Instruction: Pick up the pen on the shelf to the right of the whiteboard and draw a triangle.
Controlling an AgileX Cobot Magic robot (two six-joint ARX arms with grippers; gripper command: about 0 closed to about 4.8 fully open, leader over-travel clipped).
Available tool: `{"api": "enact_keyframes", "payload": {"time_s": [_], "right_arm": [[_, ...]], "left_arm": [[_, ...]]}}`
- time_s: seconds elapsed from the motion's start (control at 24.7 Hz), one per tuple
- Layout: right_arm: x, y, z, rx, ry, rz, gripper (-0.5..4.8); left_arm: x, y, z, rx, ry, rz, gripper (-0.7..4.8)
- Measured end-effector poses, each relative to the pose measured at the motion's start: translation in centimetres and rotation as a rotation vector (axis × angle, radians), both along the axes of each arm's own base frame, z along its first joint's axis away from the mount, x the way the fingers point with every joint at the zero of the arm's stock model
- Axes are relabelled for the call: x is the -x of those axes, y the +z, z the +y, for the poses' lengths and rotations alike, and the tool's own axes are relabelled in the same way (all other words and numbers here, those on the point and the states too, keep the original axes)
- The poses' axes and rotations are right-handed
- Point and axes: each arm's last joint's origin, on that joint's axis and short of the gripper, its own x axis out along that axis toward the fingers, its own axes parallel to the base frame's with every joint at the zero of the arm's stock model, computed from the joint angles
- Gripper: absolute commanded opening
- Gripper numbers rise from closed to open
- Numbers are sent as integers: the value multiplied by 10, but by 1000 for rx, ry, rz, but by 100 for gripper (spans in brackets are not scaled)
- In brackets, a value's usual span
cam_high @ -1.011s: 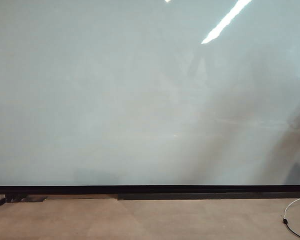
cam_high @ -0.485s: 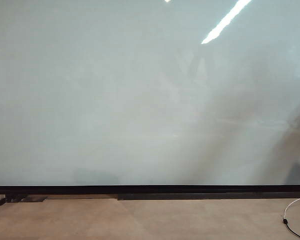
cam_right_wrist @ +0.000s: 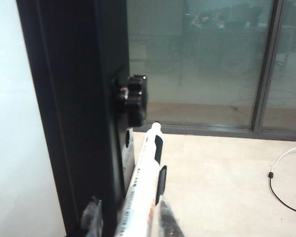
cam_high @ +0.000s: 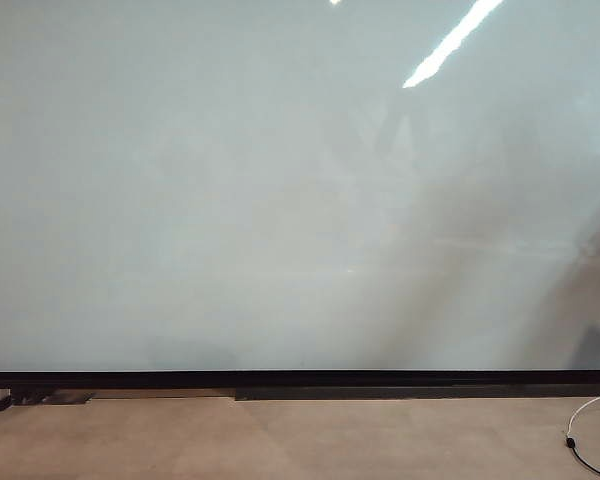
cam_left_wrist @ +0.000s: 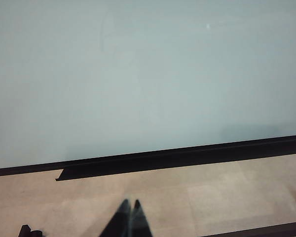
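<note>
The whiteboard (cam_high: 280, 200) fills the exterior view, glossy and blank; no triangle shows on it and neither gripper appears there. In the right wrist view the pen (cam_right_wrist: 144, 173), white with black clips, stands beside the board's black side frame (cam_right_wrist: 74, 98). My right gripper (cam_right_wrist: 129, 211) straddles the pen. One finger (cam_right_wrist: 166, 221) lies against the barrel, while the other finger (cam_right_wrist: 92, 217) is a small gap away from it. My left gripper (cam_left_wrist: 130, 203) hangs shut and empty over the tan floor, below the whiteboard's (cam_left_wrist: 138, 74) lower frame.
A black knob (cam_right_wrist: 132, 98) sticks out of the side frame just beyond the pen. A cable (cam_right_wrist: 281, 182) lies on the floor, and the same cable (cam_high: 590, 430) shows at the exterior view's lower right. Glass partitions stand behind.
</note>
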Motion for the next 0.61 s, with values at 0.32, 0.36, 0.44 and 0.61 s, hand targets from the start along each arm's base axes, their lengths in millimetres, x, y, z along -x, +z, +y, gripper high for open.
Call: {"api": "enact_keyframes", "payload": {"time_s": [0.32, 0.36, 0.44, 0.61], "right_arm": [[0, 0, 0, 1, -5, -1, 92], [0, 0, -1, 2, -7, -2, 92], [0, 0, -1, 0, -5, 0, 90], [0, 0, -1, 0, -5, 0, 84]], "left_arm": [[0, 0, 0, 0, 0, 0, -5], [0, 0, 0, 0, 0, 0, -5], [0, 0, 0, 0, 0, 0, -5], [0, 0, 0, 0, 0, 0, -5]]}}
